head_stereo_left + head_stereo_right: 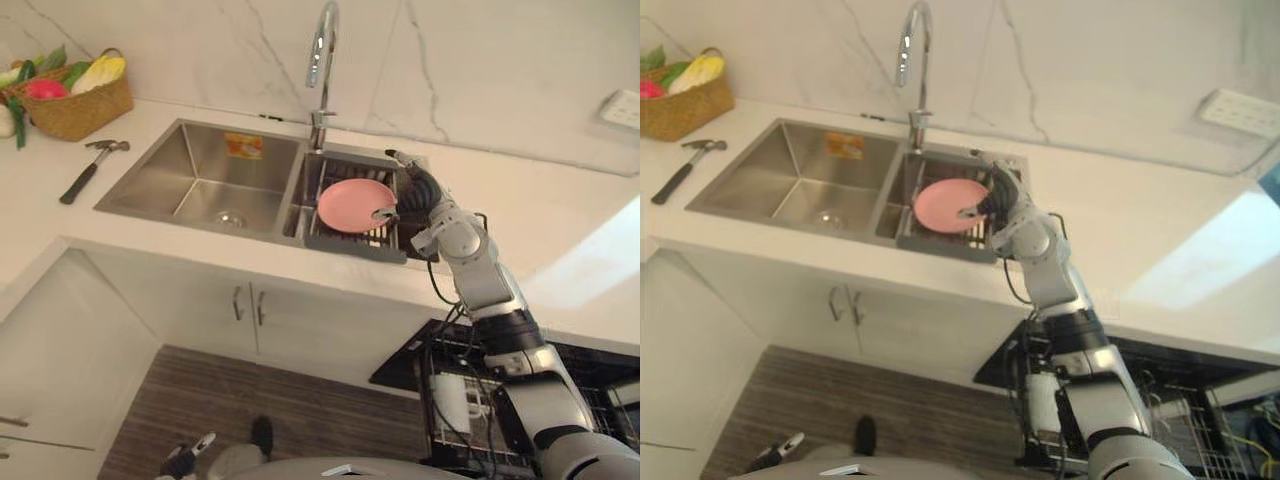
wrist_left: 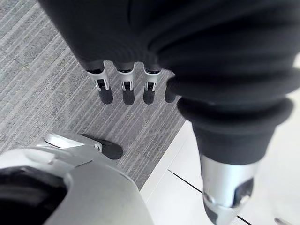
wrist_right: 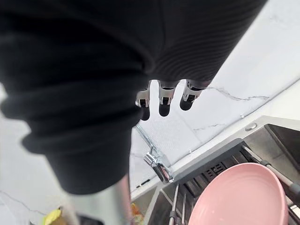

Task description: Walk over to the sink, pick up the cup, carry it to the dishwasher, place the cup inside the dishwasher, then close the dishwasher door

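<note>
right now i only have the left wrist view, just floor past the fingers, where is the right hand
Observer: The right hand is over the right basin of the steel sink, at the right edge of a round pink plate.
Operator: is it gripping the plate
Observer: No. In its wrist view the fingers are straight and hold nothing.
Operator: what is the plate sitting on
Observer: A dark slatted rack set in that basin, below the chrome tap.
Operator: dishwasher open?
Observer: Yes. The dishwasher is open at the robot's right, with its wire rack showing.
</note>
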Robot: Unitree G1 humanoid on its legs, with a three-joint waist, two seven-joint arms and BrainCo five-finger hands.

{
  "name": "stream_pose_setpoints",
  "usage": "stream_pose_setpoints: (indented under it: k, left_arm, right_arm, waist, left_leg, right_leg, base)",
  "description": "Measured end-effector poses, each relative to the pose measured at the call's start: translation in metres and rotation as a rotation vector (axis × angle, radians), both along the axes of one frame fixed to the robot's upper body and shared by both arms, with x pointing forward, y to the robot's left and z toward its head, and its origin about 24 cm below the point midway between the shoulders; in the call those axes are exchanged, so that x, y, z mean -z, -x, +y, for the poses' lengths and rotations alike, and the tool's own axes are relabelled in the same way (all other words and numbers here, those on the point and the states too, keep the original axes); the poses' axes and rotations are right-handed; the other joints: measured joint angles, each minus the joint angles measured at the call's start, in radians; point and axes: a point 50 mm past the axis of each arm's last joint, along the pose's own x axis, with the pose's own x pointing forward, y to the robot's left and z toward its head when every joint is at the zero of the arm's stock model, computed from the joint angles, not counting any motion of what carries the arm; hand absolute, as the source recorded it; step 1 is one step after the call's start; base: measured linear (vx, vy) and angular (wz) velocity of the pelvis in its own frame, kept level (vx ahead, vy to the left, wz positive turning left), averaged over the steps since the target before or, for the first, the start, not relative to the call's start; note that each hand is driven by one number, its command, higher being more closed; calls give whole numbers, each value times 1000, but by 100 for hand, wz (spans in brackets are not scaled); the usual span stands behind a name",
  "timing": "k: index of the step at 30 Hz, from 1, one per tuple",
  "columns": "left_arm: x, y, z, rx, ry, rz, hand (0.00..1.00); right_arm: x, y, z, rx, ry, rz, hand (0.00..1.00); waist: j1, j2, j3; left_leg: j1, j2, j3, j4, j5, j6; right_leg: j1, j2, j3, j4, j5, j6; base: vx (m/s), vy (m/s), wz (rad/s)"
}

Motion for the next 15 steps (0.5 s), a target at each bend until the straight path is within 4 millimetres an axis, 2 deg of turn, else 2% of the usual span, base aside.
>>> stream_pose_setpoints:
  k: [3, 6, 11, 15]
  left_arm:
    - [-1, -5, -2, 10, 8, -15, 0]
    - [-2, -8, -5, 23, 17, -24, 0]
    - [-4, -13, -6, 40, 16, -45, 0]
    - [-5, -17, -6, 60, 22, -59, 0]
  right_arm:
    - [-2, -11, -5, 42, 62, 19, 0]
    - [-9, -18, -7, 62, 130, 12, 0]
    - [-6, -28, -16, 123, 233, 53, 0]
    - [-13, -33, -24, 168, 290, 50, 0]
  waist:
    - [14, 8, 12]
    - [16, 20, 35]
    - [27, 24, 62]
    - [30, 30, 92]
  left_leg:
    - [10, -9, -12, 0, -1, 5]
    - [16, -15, -23, 0, -1, 6]
    - [16, -16, -28, 0, 0, 7]
    - [14, -18, -32, 0, 0, 7]
  right_leg:
    - [10, -9, -9, 10, -7, 12]
    - [21, -13, -27, 12, -14, 16]
    - [21, -13, -31, 15, -18, 17]
    - [18, -16, -34, 15, -21, 20]
  base:
    - [57, -5, 12]
    - [31, -2, 13]
    - [3, -1, 1]
    - [0, 0, 0]
